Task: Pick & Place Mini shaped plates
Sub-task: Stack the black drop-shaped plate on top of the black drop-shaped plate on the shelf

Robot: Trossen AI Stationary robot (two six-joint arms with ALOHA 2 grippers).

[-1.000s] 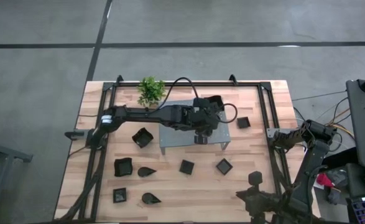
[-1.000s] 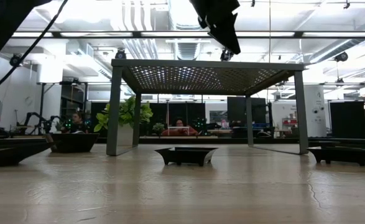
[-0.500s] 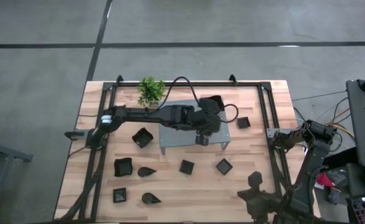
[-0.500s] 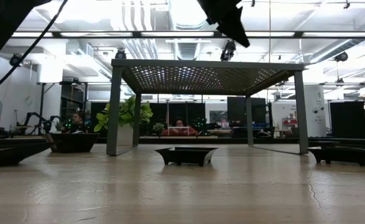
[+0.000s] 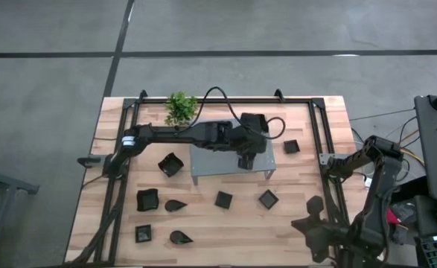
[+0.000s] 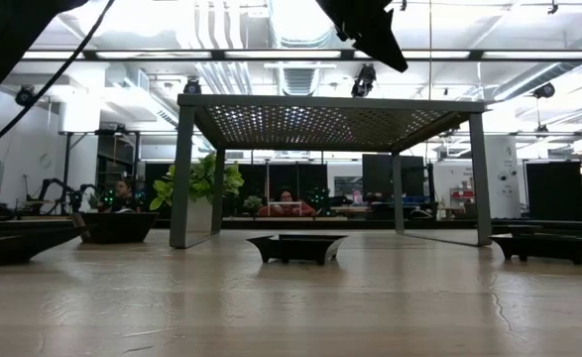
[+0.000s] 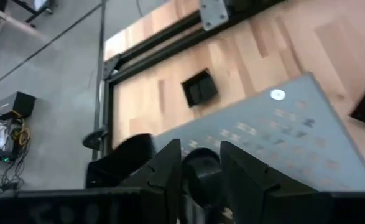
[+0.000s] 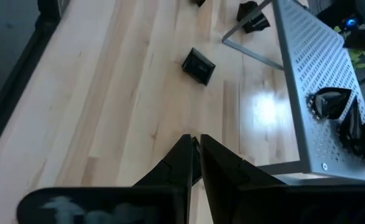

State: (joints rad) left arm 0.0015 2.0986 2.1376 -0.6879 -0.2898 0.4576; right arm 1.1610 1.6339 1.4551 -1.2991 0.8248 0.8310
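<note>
Right now the left gripper (image 5: 246, 158) hangs over the grey perforated stand (image 5: 211, 165), w/ the left arm stretched across the table from its left side. In the left wrist view its fingers (image 7: 168, 169) are part open and empty, with a small black dish (image 7: 199, 174) past them on the stand's top.

Other mini plates lie on the wooden table (image 5: 225, 223): a square dish (image 5: 291, 146) right of the stand, near the back; two square ones (image 5: 223, 199) and (image 5: 268, 199) in front of the stand; a tilted square dish (image 5: 170, 164) just left of it. Further left and nearer the front sit a bigger square dish (image 5: 147, 199), a teardrop dish (image 5: 176, 205), another small square (image 5: 143, 234) and a second teardrop (image 5: 179, 237).

A small green plant (image 5: 180, 108) stands at the back, left of centre.

The right gripper (image 8: 195, 163) is moving at the table's right front corner, jaws pressed nearly together, holding nothing.
</note>
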